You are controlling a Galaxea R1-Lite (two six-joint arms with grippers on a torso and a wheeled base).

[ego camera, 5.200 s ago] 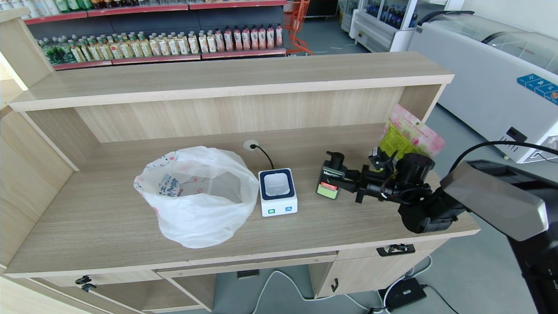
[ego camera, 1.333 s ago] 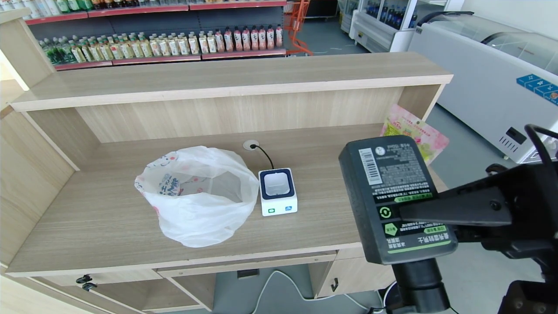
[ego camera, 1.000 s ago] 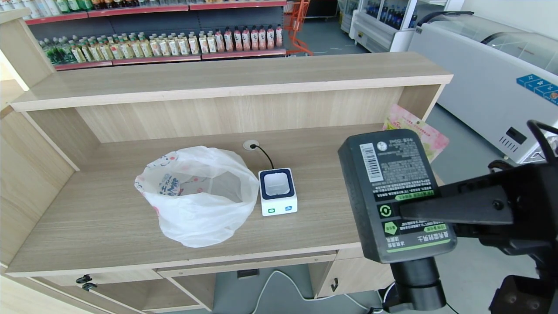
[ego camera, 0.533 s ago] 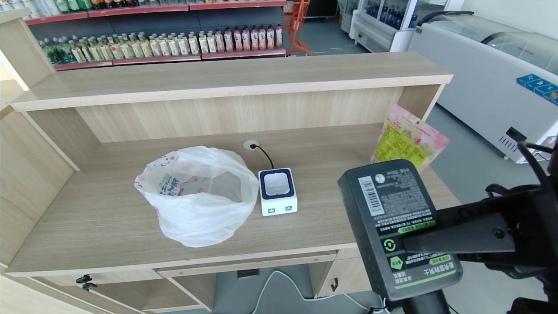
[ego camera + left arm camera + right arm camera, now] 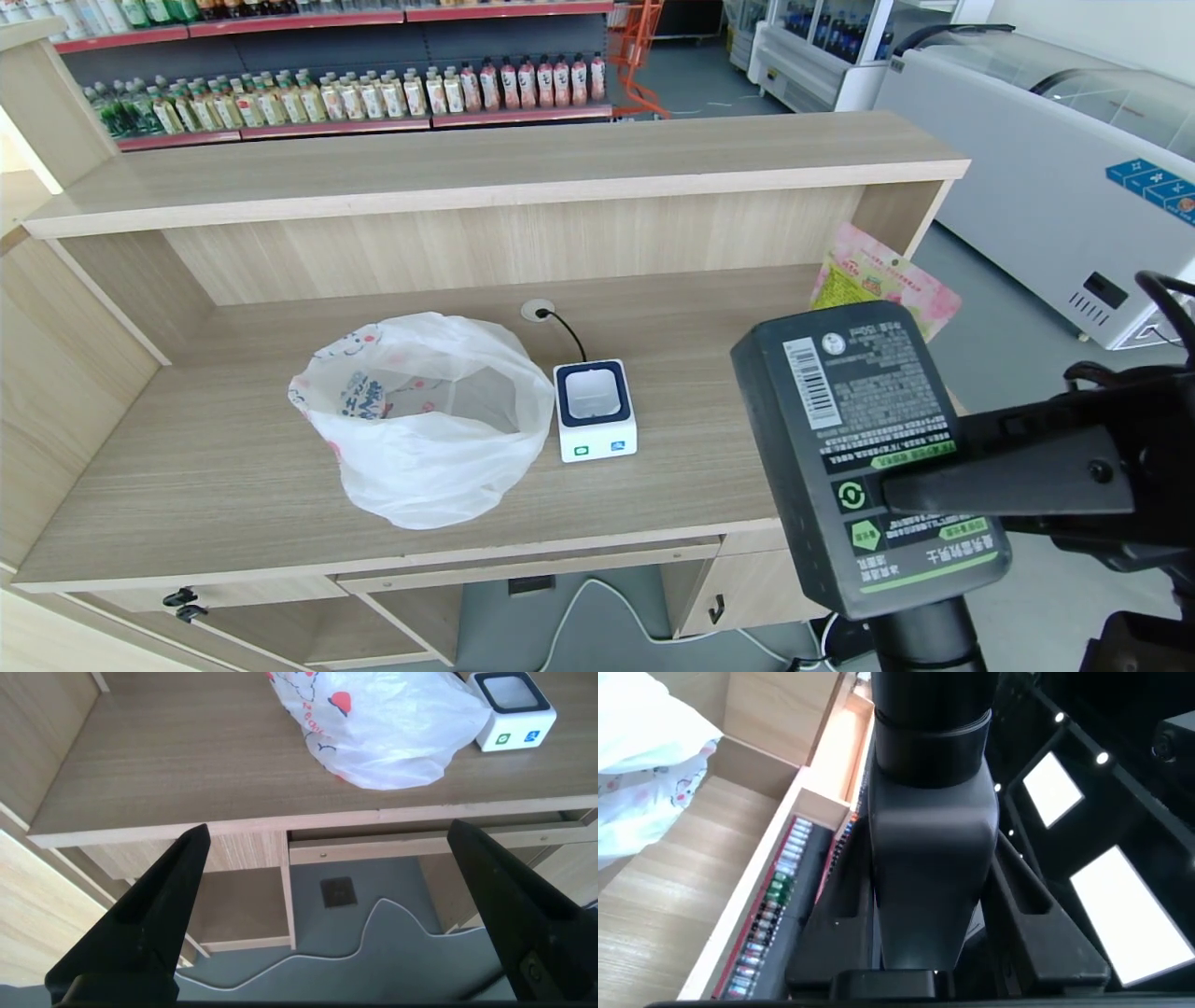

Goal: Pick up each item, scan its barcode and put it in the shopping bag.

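right gripper (image 5: 898,490) clamps bottle (image 5: 854,439), right of scanner (image 5: 595,411) | barcode (image 5: 814,383) faces up: roll it down over scanner | left gripper (image 5: 327,913) wide, empty

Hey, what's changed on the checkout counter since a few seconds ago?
The right gripper has taken the black bottle off the counter, where it stood beside the pink pouch, and lifted it toward the head camera, cap down, barcode label showing. In the last second it dipped, then rose a little. The shopping bag, scanner and pouch stayed put.
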